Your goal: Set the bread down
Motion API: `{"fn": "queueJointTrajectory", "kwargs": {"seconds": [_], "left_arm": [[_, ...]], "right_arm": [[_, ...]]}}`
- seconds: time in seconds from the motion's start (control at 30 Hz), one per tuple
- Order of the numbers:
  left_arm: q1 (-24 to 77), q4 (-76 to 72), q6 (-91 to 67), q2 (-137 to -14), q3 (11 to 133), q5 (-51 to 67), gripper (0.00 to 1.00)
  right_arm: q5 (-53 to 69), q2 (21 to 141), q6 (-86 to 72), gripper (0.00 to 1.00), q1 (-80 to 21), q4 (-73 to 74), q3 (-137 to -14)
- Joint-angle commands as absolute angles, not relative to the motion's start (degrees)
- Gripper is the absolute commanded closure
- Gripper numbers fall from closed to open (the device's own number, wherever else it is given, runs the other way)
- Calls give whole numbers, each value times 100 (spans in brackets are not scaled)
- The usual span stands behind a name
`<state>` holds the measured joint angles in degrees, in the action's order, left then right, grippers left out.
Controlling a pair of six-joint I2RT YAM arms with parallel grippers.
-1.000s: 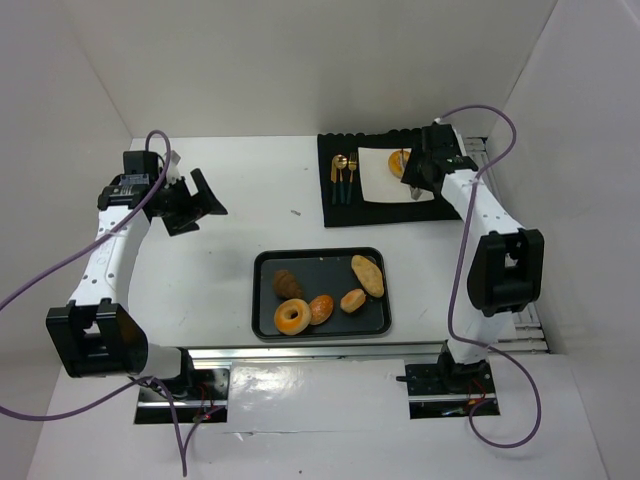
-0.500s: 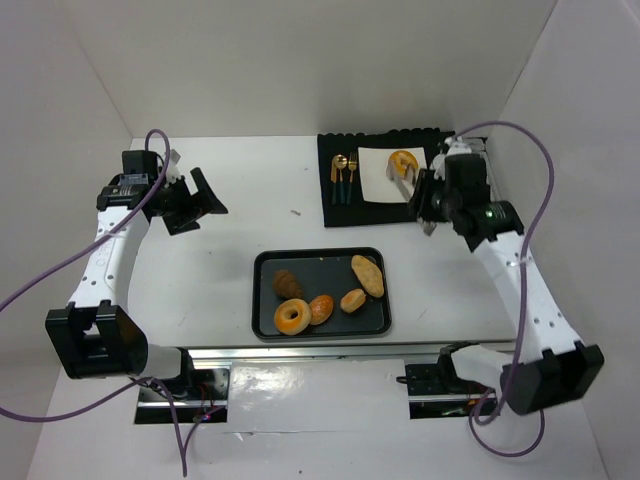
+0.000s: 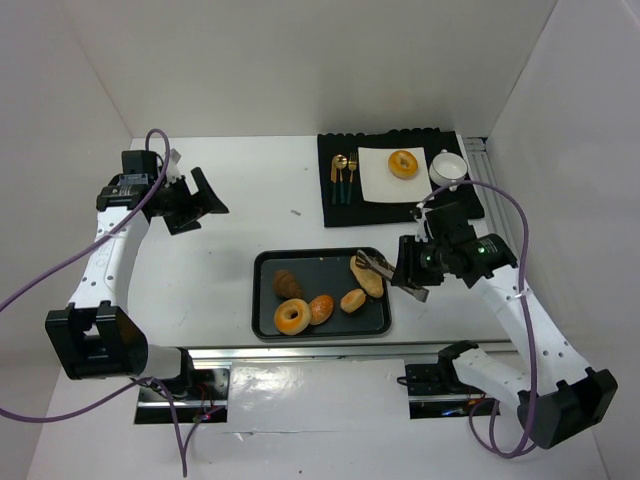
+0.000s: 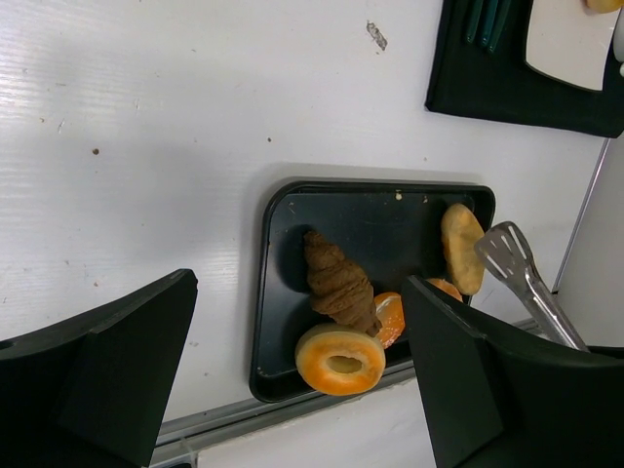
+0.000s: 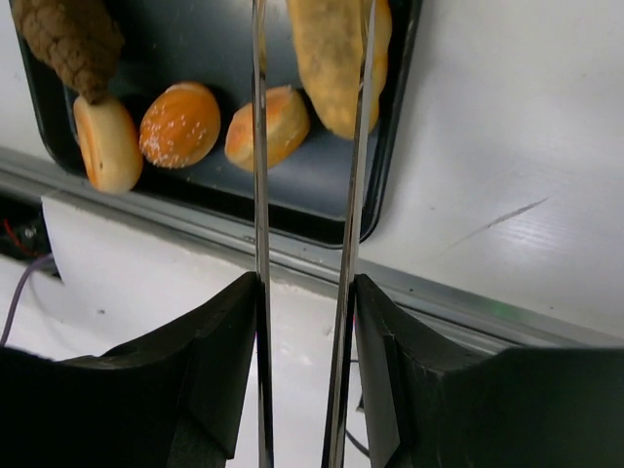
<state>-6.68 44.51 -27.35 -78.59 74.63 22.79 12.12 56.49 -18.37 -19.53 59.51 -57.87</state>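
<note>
A black tray [image 3: 262, 300] holds a brown croissant [image 3: 287, 283], a bagel [image 3: 292, 317], a sugared bun [image 3: 321, 308], a small roll [image 3: 352, 300] and a long bread [image 3: 368, 276]. Another bagel [image 3: 403, 163] lies on the white plate [image 3: 380, 182] at the back. My right gripper [image 3: 422, 260] is shut on metal tongs [image 3: 384, 270], whose tips hang over the tray's right end. In the right wrist view the long bread [image 5: 331, 68] lies between the two tong arms [image 5: 259, 146], which stand apart. My left gripper [image 3: 195, 200] is open and empty at the far left.
The plate sits on a black mat [image 3: 340, 212] with gold cutlery [image 3: 346, 178] to its left and a white cup [image 3: 446, 167] to its right. White walls enclose the table on three sides. A metal rail [image 3: 320, 352] runs along the near edge.
My right arm has swung with the tongs from the plate at the back down to the tray's right end. The bagel stays on the plate. The left arm has not moved.
</note>
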Motion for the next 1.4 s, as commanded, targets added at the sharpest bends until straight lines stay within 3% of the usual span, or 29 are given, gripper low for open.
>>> {"fn": "queueJointTrajectory", "kwargs": {"seconds": [0.0,0.5,0.8,1.37], "left_arm": [[-703,4289,-2751,-7638,7541,2364,0],[-703,4289,-2804,-7690,7541,2417,0],[-703,4236,-2804,-7690,7488,2417,0],[-703,4236,-2804,-7690,7488,2417,0]], "right_arm": [[1538,5528,-1828,51,-2170,6388,-5879],[906,5581,-1898,49,-2549,7373,-6662],[387,5792,-2126,48,-2627,7154,-6829],[721,6231,-1951,43,-2900,6750,-6557]]}}
